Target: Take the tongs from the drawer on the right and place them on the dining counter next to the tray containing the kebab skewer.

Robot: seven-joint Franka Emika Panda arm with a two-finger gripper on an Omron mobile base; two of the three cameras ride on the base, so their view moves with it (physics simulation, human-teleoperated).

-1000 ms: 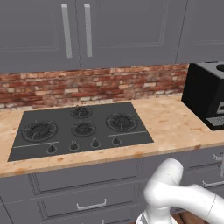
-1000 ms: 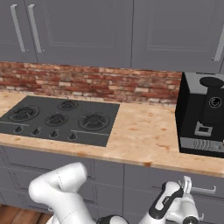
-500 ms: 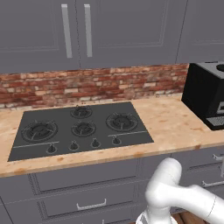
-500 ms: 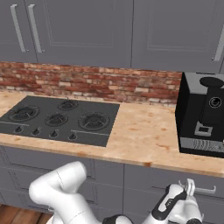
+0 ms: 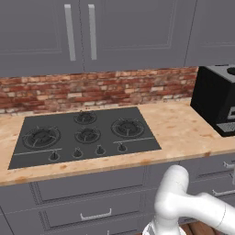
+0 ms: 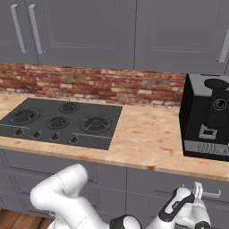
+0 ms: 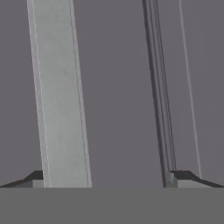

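Gripper (image 7: pixel 106 179), its 2 dark fingertips spread wide open and empty, faces a panelled grey cabinet front (image 7: pixel 118 87) with a pale silver bar handle (image 7: pixel 61 96) just beside 1 fingertip.

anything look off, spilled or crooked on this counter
Nothing stands out. The black hob sits square in the wood-look counter, the black coffee machine stands upright by the brick wall, and no spill or damage shows. Cabinet doors and drawers look shut.
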